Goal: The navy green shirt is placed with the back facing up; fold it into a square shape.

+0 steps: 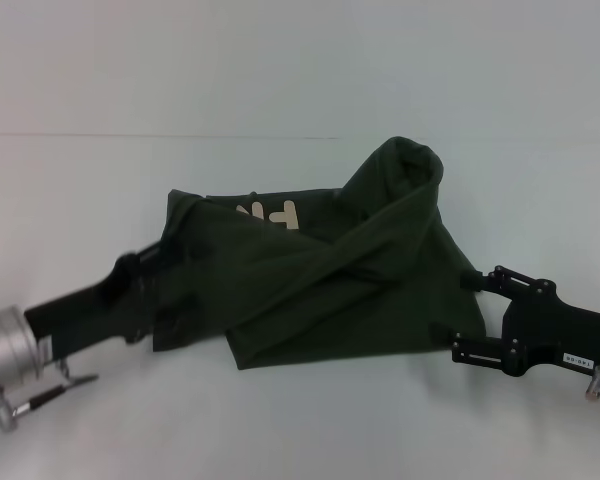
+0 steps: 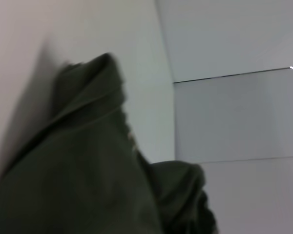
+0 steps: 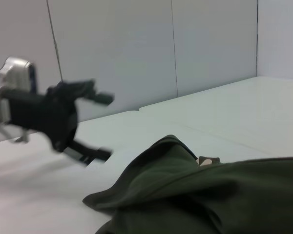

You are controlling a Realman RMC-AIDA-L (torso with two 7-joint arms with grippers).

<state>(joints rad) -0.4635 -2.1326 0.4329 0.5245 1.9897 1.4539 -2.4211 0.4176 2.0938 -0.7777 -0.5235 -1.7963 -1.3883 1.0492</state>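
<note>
The navy green shirt [image 1: 320, 290] lies crumpled and partly folded over on the white table [image 1: 300, 430], one part bunched up at the back right. Cream letters [image 1: 272, 212] show at its far edge. My left gripper [image 1: 150, 298] is at the shirt's left edge. In the right wrist view it [image 3: 97, 126] is open and just clear of the cloth [image 3: 210, 195]. My right gripper [image 1: 467, 317] is open at the shirt's lower right edge, both fingertips over the hem. The left wrist view shows shirt folds [image 2: 78, 185] close up.
The white table stretches around the shirt on all sides, with a thin seam [image 1: 160, 135] across the back. Pale wall panels [image 3: 136, 48] stand behind the table.
</note>
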